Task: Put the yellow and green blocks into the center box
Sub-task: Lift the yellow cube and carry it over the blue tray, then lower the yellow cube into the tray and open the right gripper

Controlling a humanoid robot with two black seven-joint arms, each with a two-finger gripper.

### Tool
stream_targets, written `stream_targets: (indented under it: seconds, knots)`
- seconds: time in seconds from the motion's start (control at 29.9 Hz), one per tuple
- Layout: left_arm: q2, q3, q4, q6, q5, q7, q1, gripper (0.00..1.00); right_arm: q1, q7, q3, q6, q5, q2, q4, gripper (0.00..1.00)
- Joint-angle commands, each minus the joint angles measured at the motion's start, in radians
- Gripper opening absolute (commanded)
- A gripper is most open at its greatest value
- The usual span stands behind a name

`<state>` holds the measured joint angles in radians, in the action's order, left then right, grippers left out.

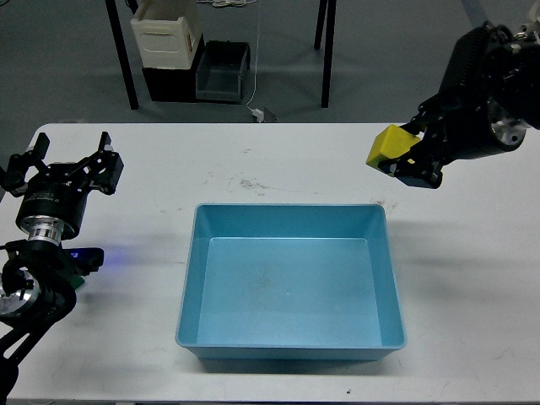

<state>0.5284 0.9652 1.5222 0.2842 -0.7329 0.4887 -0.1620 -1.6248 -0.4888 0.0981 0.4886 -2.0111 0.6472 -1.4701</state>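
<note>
My right gripper (403, 162) is shut on a yellow block (388, 146) and holds it in the air, above and just beyond the far right corner of the blue box (291, 342). The box stands empty in the middle of the white table (295, 160). My left gripper (61, 162) is open and empty over the table's left side. A small bit of green (78, 272) shows beside my left arm, mostly hidden by it; I cannot tell if it is the green block.
Beyond the table's far edge, on the floor, stand a cream container (167, 35), a dark bin (223, 72) and black table legs (123, 59). A blue light (87, 255) glows on my left arm.
</note>
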Motion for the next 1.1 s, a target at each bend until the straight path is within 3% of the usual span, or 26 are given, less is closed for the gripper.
stream_targets:
  seconds: [0.0, 0.4, 0.6, 0.67, 0.84, 1.07]
  knots:
    - [0.018, 0.023, -0.001, -0.002, 0.0, 0.0, -0.005, 1.0, -0.038, 0.0, 0.067, 0.0, 0.002, -0.102, -0.012, 0.05]
    - [0.021, 0.081, -0.004, -0.002, 0.0, 0.0, -0.005, 1.0, 0.072, 0.0, 0.19, 0.0, 0.003, -0.394, 0.135, 0.14]
    - [0.025, 0.084, -0.004, -0.002, 0.0, 0.0, -0.011, 1.0, 0.161, 0.0, 0.192, 0.0, 0.006, -0.492, 0.217, 0.42]
    - [0.025, 0.084, -0.004, -0.002, 0.0, 0.0, -0.011, 1.0, 0.193, 0.0, 0.183, 0.0, 0.008, -0.509, 0.252, 0.63]
    - [0.047, 0.118, -0.004, 0.0, -0.002, 0.0, -0.011, 1.0, 0.204, 0.0, 0.189, 0.0, 0.006, -0.517, 0.263, 0.94]
    - [0.143, 0.109, -0.02, -0.048, 0.003, 0.0, -0.031, 1.0, 0.204, 0.0, 0.175, 0.0, 0.008, -0.5, 0.261, 0.98]
